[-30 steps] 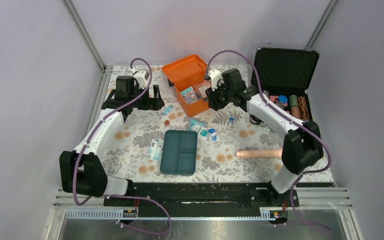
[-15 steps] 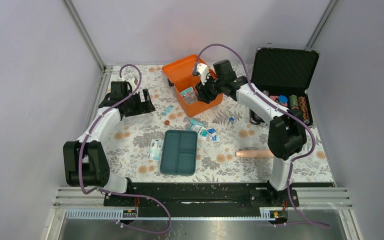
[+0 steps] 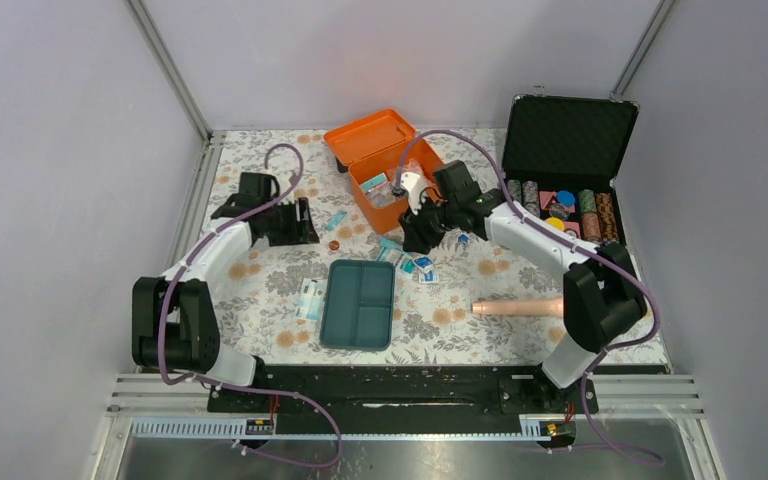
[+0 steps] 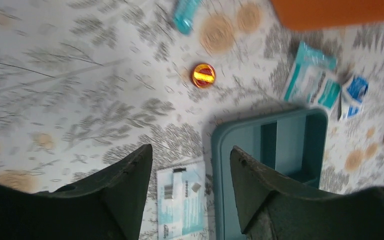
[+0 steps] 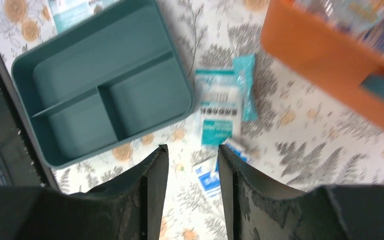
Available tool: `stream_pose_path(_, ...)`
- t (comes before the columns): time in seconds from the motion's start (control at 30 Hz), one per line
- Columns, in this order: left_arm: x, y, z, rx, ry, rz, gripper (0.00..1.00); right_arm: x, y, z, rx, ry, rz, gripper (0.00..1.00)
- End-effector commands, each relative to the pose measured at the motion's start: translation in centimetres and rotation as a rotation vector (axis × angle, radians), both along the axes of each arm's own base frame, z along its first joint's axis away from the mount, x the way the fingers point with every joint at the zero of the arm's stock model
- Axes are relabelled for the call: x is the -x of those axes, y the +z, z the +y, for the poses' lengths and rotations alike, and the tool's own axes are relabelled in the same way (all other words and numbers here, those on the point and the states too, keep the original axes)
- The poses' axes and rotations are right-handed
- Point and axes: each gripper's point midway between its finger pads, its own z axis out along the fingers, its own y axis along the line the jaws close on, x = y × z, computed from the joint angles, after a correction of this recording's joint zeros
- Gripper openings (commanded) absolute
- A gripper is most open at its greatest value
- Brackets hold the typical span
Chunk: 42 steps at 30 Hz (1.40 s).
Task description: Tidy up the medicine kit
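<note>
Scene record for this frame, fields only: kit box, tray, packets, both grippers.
box: orange box, lid open, some items inside
tray: teal tray, out of the box, compartments empty
packets: loose packets between tray and box; single packet at tray's left side
left gripper: left gripper open, nothing held
right gripper: right gripper open, nothing held, above the loose packets
</note>
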Motion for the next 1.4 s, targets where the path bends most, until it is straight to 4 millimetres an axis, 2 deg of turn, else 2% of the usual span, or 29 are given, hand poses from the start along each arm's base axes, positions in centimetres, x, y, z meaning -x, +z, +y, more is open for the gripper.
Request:
stream_pose_path(0.0, 1.9, -1.3, -2.4, -0.016, -0.135, 0.019, 0.58, 2.0, -0.2, -0.7, -0.019, -0.069, 0.067, 0.5)
stream_pose_path(0.07, 1.8, -1.2, -2.3, -0.027, -0.127, 0.005, 0.6, 3.0, -0.9, -0.4, -0.019, -0.047, 0.093, 0.54)
stream_pose_path(0.13, 1.3, -0.9, -2.0, -0.042, -0.119, -0.003, 0.62, 4.0, -1.8, 0.0, -0.006, -0.026, 0.117, 0.64)
stream_pose_path(0.2, 0.3, -0.3, -1.4, -0.077, -0.125, -0.028, 0.65, 5.3, -2.7, 0.8, 0.02, 0.011, 0.143, 0.69)
stream_pose_path(0.37, -2.9, 2.6, 0.5, -0.107, -0.057, -0.109, 0.69, 6.0, -3.9, 3.1, 0.056, 0.019, 0.184, 0.64)
stream_pose_path(0.43, -3.3, 3.3, 0.9, -0.106, -0.04, -0.118, 0.7, 6.5, -4.0, 4.7, 0.047, 0.041, 0.19, 0.64)
stream_pose_path(0.53, -3.6, 4.0, 1.4, -0.097, -0.007, -0.14, 0.71, 7.9, -4.5, 7.0, 0.029, 0.102, 0.214, 0.69)
stream_pose_path(0.63, -4.1, 4.9, 2.0, -0.09, 0.036, -0.186, 0.74, 8.9, -5.3, 8.6, 0.03, 0.113, 0.236, 0.69)
stream_pose_path(0.7, -4.4, 5.5, 2.5, -0.092, 0.051, -0.198, 0.74, 8.6, -6.3, 9.4, 0.053, 0.033, 0.23, 0.65)
stream_pose_path(0.83, -4.7, 6.3, 4.1, -0.055, 0.118, -0.188, 0.74, 6.0, -7.8, 9.7, 0.104, -0.263, 0.192, 0.61)
stream_pose_path(0.97, -4.3, 6.2, 5.3, -0.02, 0.174, -0.181, 0.74, 5.1, -8.9, 10.1, 0.132, -0.387, 0.192, 0.54)
stream_pose_path(1.2, -2.6, 4.0, 6.8, 0.071, 0.281, -0.107, 0.75, 5.4, -10.4, 11.7, 0.138, -0.426, 0.25, 0.51)
stream_pose_path(1.3, -2.2, 3.6, 7.1, 0.073, 0.292, -0.102, 0.75, 5.5, -10.2, 12.0, 0.128, -0.435, 0.268, 0.51)
stream_pose_path(1.37, -2.0, 3.7, 7.2, 0.075, 0.292, -0.106, 0.75, 5.9, -9.3, 12.4, 0.103, -0.413, 0.285, 0.51)
